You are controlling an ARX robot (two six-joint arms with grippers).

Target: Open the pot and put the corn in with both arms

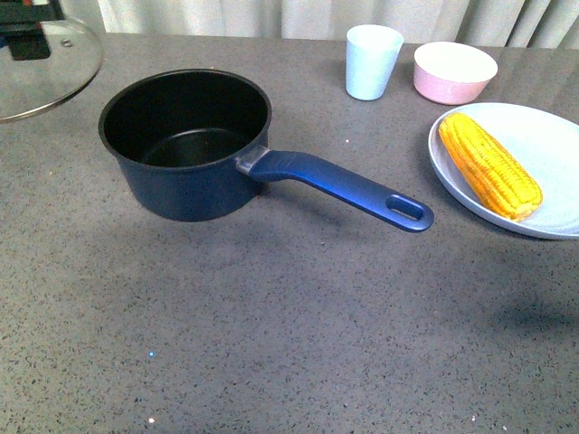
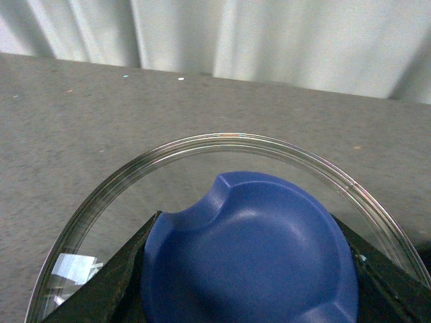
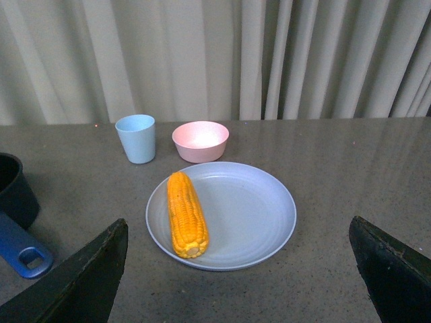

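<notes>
Left jaws (one pair): clenched on the blue knob [image 2: 249, 262] of the lid, with one dark finger [image 2: 118, 286] pressed against each side of it, as the left wrist view shows.
Lid [image 1: 41, 72] (one): round clear glass with a metal rim, in the upper left of the front view and cut by the frame edge; it is apart from the pot and to the left of it.
Pot [image 1: 185, 145] (one): navy outside with its black inside exposed, standing upright on the table left of centre in the upper half of the front view.
Handle [image 1: 339, 185] (one): long and blue, running from the pot toward the right and slightly downward; one oval hole sits at its end.
Table [image 1: 271, 325] (one): grey and speckled, carrying the pot, cup, bowl and plate.
Cup [image 1: 373, 61] (one): pale blue and upright, at top centre-right, just left of the bowl and not touching it.
Bowl [image 1: 455, 72] (one): pink, at top right, near the upper rim of the plate.
Corn [image 1: 488, 165] (one): a yellow-orange cob lying on the left part of the plate, slanting from upper left to lower right; it is well apart from the pot.
Plate [image 1: 552, 145] (one): pale blue-grey and round, at the right edge of the front view, cut by the frame.
Right jaws (one pair): released and spread wide; in the right wrist view the two dark fingers [image 3: 87, 282] stand far apart, with the plate and corn seen between them.
</notes>
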